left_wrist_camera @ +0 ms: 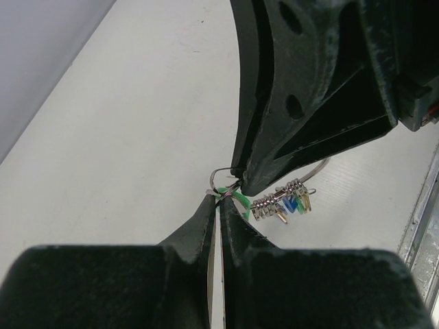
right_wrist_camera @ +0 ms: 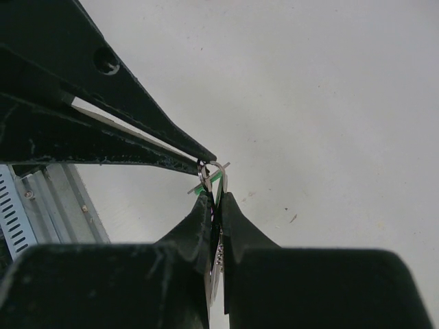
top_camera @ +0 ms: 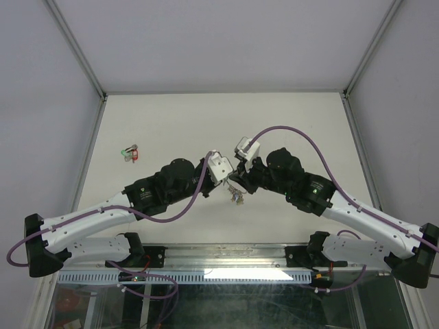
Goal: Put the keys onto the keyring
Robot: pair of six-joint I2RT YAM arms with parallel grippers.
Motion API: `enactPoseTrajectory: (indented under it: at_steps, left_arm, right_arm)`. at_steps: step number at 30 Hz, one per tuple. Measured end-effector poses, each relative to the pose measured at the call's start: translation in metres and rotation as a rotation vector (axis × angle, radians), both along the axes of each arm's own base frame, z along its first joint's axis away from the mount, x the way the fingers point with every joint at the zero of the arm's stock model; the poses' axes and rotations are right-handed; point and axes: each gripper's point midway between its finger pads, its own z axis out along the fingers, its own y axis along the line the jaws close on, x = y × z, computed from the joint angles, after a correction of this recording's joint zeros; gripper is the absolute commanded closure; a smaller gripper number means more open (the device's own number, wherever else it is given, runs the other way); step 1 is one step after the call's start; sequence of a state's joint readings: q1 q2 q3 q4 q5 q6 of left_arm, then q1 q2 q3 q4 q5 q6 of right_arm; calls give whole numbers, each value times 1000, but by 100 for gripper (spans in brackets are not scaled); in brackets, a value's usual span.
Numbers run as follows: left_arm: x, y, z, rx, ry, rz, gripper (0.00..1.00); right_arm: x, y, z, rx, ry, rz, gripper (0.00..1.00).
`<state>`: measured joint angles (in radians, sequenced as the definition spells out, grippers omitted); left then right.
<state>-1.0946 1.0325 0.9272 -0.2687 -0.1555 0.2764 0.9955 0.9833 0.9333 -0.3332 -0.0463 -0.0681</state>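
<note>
Both grippers meet above the table's middle. My left gripper (left_wrist_camera: 221, 197) (top_camera: 230, 178) is shut on a green-tagged key (left_wrist_camera: 239, 199), gripping it at the tips. My right gripper (right_wrist_camera: 215, 195) (top_camera: 239, 177) is shut on the thin silver keyring (right_wrist_camera: 214, 168), whose wire loop (left_wrist_camera: 218, 177) touches the green key (right_wrist_camera: 210, 184). A bunch of small keys with blue and yellowish tags (left_wrist_camera: 291, 203) hangs on the ring's wire and dangles below the grippers (top_camera: 238, 197). In the right wrist view the left fingers (right_wrist_camera: 164, 147) come in from the upper left, tip at the ring.
A small cluster with green and red tags (top_camera: 130, 152) lies on the white table (top_camera: 288, 123) at the far left. Grey walls close in the left, back and right sides. A metal rail (top_camera: 226, 257) runs along the near edge between the arm bases.
</note>
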Motion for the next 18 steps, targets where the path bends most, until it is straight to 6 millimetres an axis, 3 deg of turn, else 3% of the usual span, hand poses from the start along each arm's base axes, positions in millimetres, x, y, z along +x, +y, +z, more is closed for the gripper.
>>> enactPoseTrajectory:
  at_steps: [18]
  left_arm:
    - [13, 9, 9, -33, -22, 105, 100]
  right_arm:
    - [-11, 4, -2, 6, 34, 49, 100]
